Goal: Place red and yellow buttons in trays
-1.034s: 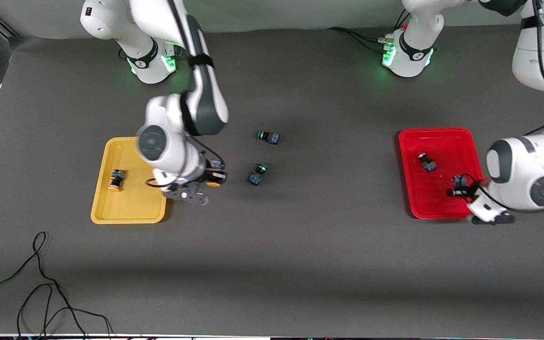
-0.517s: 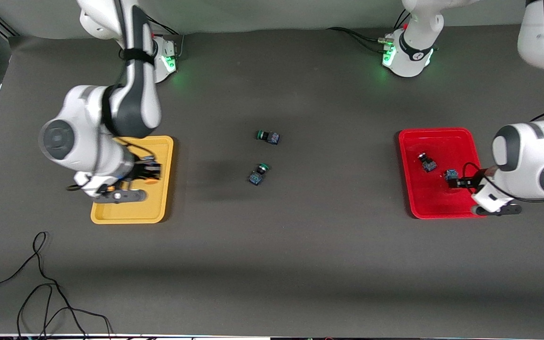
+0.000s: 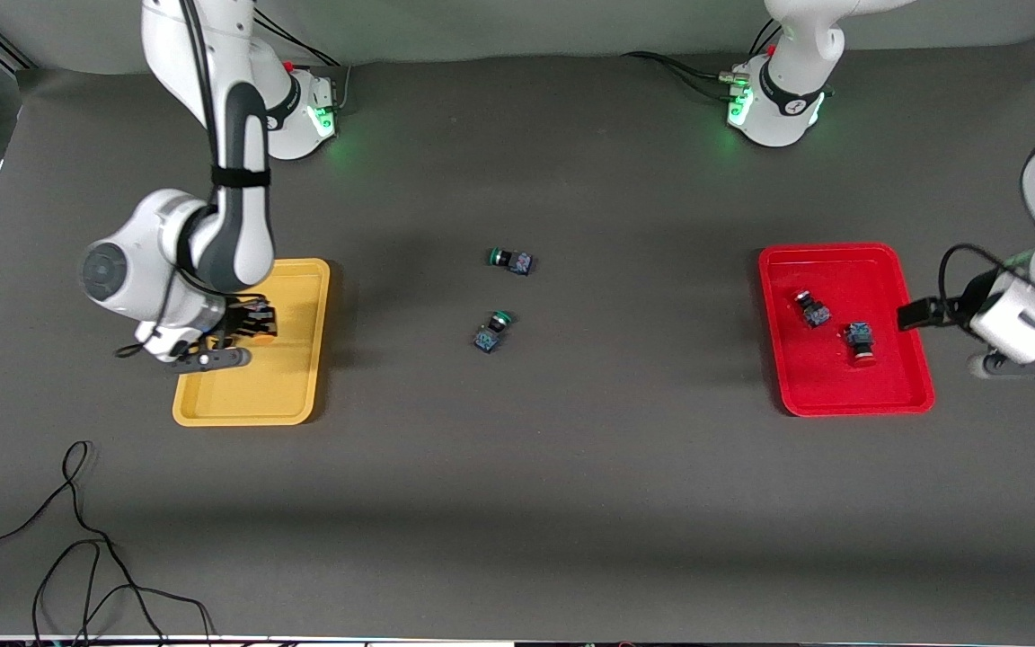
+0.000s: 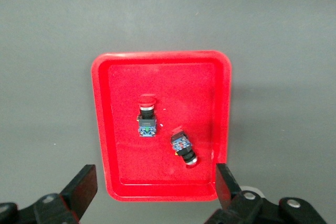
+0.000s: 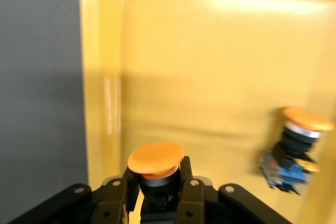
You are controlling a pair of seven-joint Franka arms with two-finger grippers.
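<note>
Now | right hand (image 5: 157,192) grips yellow button (image 5: 156,166) | left hand (image 4: 152,190) open, empty

Two red buttons (image 3: 814,310) in red tray (image 3: 832,395)

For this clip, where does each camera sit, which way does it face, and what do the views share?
Front view: high across the table, facing both bases; shows both arms, the yellow tray and red tray.
Left wrist view: on the left arm, looking down over the red tray; the open left gripper shows.
Right wrist view: on the right arm, over the yellow tray; the right gripper clamps a yellow button.
Shared: both red buttons appear in front and left wrist views.
</note>
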